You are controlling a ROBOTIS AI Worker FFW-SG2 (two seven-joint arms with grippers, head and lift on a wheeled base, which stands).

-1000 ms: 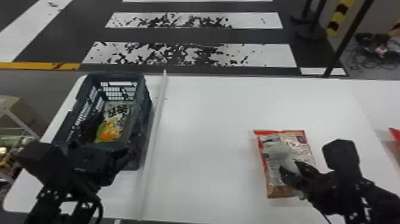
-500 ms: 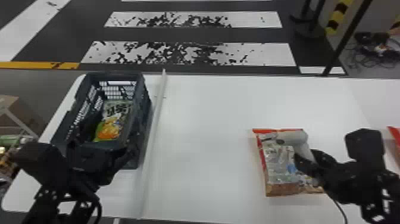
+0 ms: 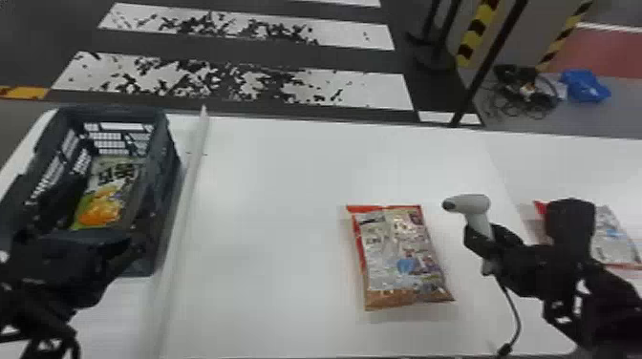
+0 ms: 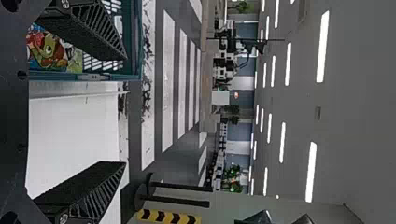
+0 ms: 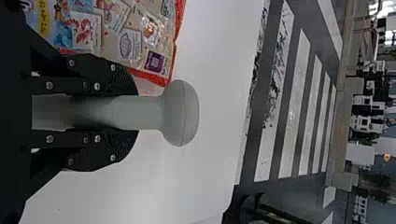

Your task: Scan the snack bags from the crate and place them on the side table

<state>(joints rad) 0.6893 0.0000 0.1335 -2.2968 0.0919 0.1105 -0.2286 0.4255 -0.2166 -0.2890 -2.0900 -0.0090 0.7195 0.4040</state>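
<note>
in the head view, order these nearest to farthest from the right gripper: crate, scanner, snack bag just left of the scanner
1. scanner, held in the right gripper
2. snack bag, lying flat on the white table, left of the gripper
3. crate, at the table's far left

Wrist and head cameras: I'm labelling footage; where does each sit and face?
Head view: robot's head, facing forward, down at the table; both arms show.
Left wrist view: that wrist, facing past the crate; open left fingers show.
Right wrist view: that wrist, facing across the table; right fingers grip the scanner.
Head and left share the crate.
</note>
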